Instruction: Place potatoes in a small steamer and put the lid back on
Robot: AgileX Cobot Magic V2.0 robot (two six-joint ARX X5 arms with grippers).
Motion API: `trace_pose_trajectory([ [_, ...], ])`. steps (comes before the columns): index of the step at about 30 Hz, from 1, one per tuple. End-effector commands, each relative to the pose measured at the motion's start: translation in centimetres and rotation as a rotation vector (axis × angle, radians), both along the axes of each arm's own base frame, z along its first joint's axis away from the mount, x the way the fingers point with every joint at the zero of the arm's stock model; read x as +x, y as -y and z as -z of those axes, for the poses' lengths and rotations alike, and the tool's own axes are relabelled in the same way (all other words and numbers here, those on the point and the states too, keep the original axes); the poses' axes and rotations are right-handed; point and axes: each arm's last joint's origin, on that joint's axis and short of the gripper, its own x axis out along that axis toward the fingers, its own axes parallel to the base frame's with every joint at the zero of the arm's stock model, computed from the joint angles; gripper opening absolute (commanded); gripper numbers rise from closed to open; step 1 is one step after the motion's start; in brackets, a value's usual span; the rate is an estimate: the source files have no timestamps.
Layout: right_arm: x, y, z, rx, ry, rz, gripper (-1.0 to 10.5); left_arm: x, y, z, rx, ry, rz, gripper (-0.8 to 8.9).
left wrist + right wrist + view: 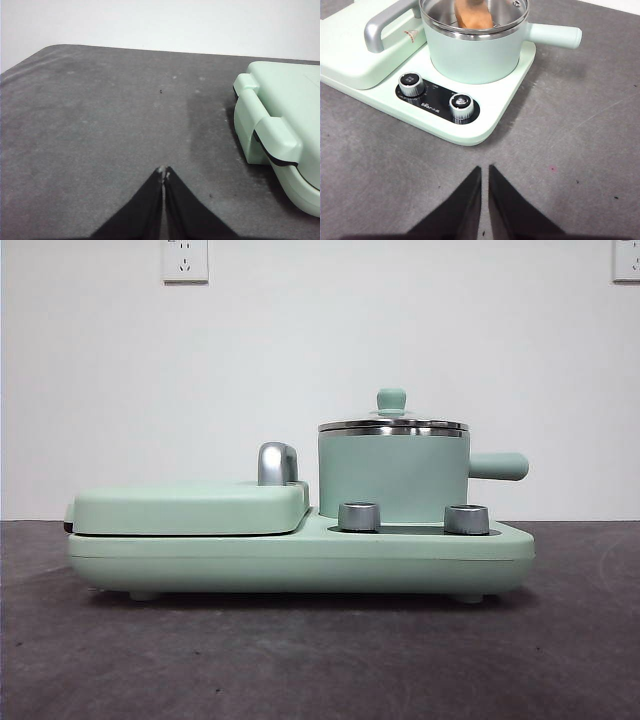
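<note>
The small steamer (392,475) stands on the right side of the green cooker base, its stubby handle (498,466) pointing right. The lid (392,426) sits on its steel rim, knob up. In the right wrist view the potatoes (474,17) show as one orange-brown lump through the glass lid (507,15), inside the steamer (475,52). My right gripper (485,168) hangs shut and holds nothing, over bare table in front of the cooker. My left gripper (164,171) is shut and holds nothing, over the table beside the griddle end. Neither arm shows in the front view.
The flat green lidded griddle (190,508) fills the left of the base (300,560), with a steel handle (277,462) at its right end. Two steel dials (359,516) (466,519) stand in front of the pot. The griddle's corner latch (277,137) lies near my left gripper.
</note>
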Motion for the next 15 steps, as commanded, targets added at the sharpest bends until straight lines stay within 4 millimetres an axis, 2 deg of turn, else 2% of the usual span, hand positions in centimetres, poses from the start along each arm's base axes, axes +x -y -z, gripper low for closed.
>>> trace_pose_trajectory([
  [1, 0.04, -0.05, -0.18, 0.013, 0.007, 0.002, 0.2, 0.10, -0.03, 0.58, 0.001, -0.011, -0.003, 0.06],
  [6, 0.00, -0.03, -0.19, 0.012, 0.010, 0.003, 0.2, 0.10, -0.04, 0.58, 0.001, -0.011, -0.004, 0.06],
  [11, 0.37, 0.37, -0.67, -0.064, 0.103, 0.148, 0.2, 0.10, -0.03, 0.58, 0.001, -0.011, -0.003, 0.06],
  [15, 0.15, 0.52, -0.77, -0.061, 0.118, 0.164, 0.2, 0.10, -0.03, 0.58, 0.001, -0.011, -0.003, 0.06],
])
